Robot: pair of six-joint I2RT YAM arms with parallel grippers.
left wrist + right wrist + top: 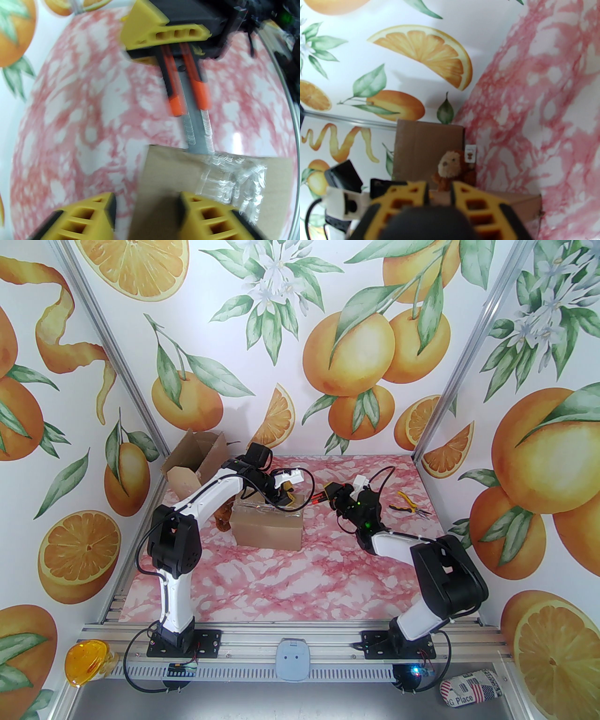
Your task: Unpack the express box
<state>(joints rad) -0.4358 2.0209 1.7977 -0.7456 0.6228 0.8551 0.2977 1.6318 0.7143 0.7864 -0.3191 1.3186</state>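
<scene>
Nearest to the left wrist camera is my left tool [147, 204]. Its yellow fingers are released and apart, low over the top of the express box [171, 171]; whether they press on the cardboard I cannot tell. The box is closed and lies on the desk [82, 117] in front of my left arm, with crinkled clear tape [232, 178] across its top. On the side of the box that faces my right arm is my right tool [171, 49], clenched on a utility knife [187, 98] with orange rails. The long axis of the knife points straight at the box, and the blade tip touches the top edge of the box just beside the place where the tape begins. I judge that the cut must run away from the right tool, along the tape and toward my left tool. One left finger lies near this line, which is a risk.
</scene>
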